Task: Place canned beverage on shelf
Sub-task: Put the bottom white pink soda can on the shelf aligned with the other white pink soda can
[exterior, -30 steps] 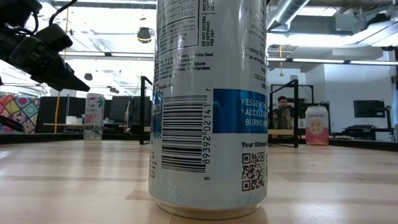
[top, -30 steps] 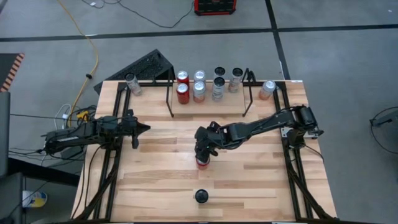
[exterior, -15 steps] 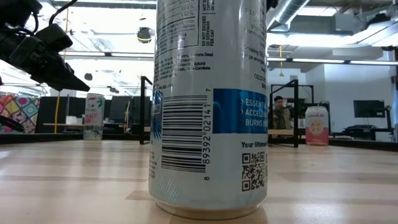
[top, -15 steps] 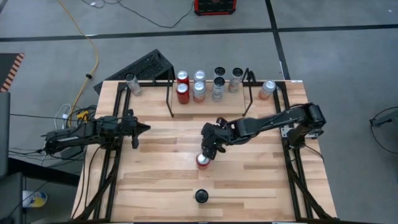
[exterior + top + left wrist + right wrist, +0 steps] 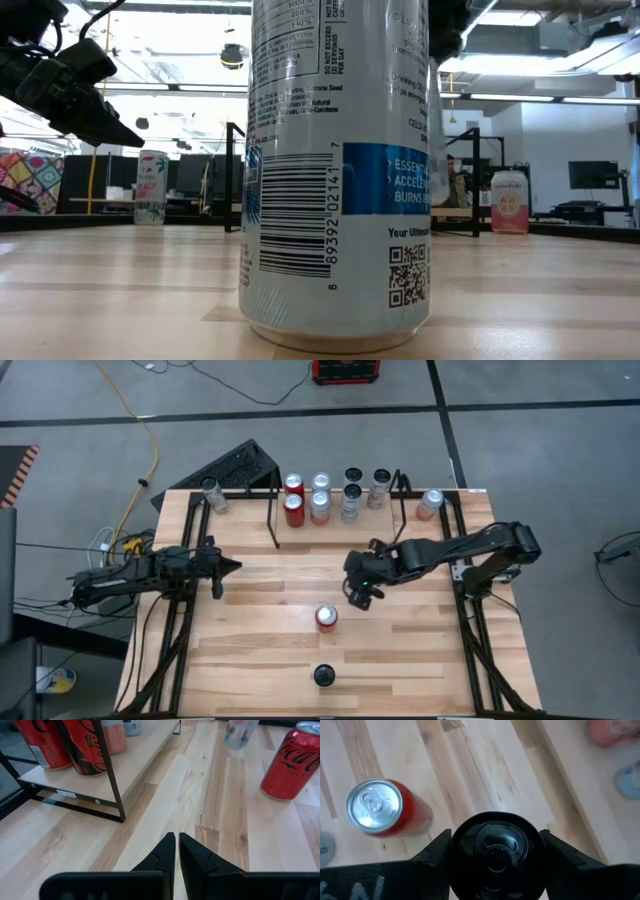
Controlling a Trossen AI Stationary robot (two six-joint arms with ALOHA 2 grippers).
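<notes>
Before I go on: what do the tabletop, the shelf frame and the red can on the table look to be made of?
Tabletop: pale wood planks, smooth finish; grain and seams show.
Shelf: frame of thin black rods, probably painted metal; its board looks like the same pale wood.
Red can: likely aluminium; bare silvery lid with pull tab, glossy red printed wall.

In the low view, a big can (image 5: 340, 170) with a barcode stands very close to the camera; its top is cut off by the upper edge, and it hides the middle of the table (image 5: 120, 290) behind it. In the right wrist view, a black can (image 5: 495, 855) between the fingers is cut off at the bottom edge, and its label is not visible. Two blurred things (image 5: 620, 755) at the corner are impossible to identify.
</notes>
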